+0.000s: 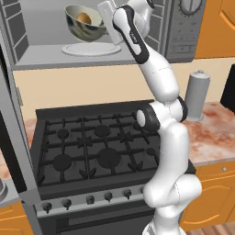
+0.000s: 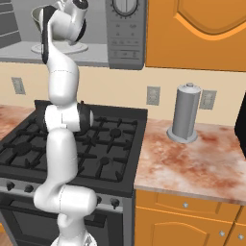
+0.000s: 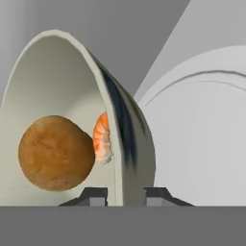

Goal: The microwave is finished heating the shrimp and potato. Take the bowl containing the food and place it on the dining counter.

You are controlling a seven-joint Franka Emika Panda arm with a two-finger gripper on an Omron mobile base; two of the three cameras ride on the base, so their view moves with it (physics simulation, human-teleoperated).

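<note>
Arm stretched up into the large grey microwave (image 1: 183, 32), jaws (image 3: 126, 194) clenched on the rim of the deep grey-green ceramic bowl (image 1: 85, 23), tilted just above the round white turntable (image 1: 92, 49); golden-brown potato (image 3: 55, 153) inside.

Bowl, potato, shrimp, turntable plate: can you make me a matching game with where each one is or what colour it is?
Things:
1. bowl
2. potato
3. shrimp
4. turntable plate

Clues:
A. orange and white, tucked beside the brown lump
B. flat and white, on the microwave floor
C. its rim is pinched by the gripper, lifted above the plate
D. round and golden-brown, inside the bowl

Pairs: 1-C, 2-D, 3-A, 4-B
</note>
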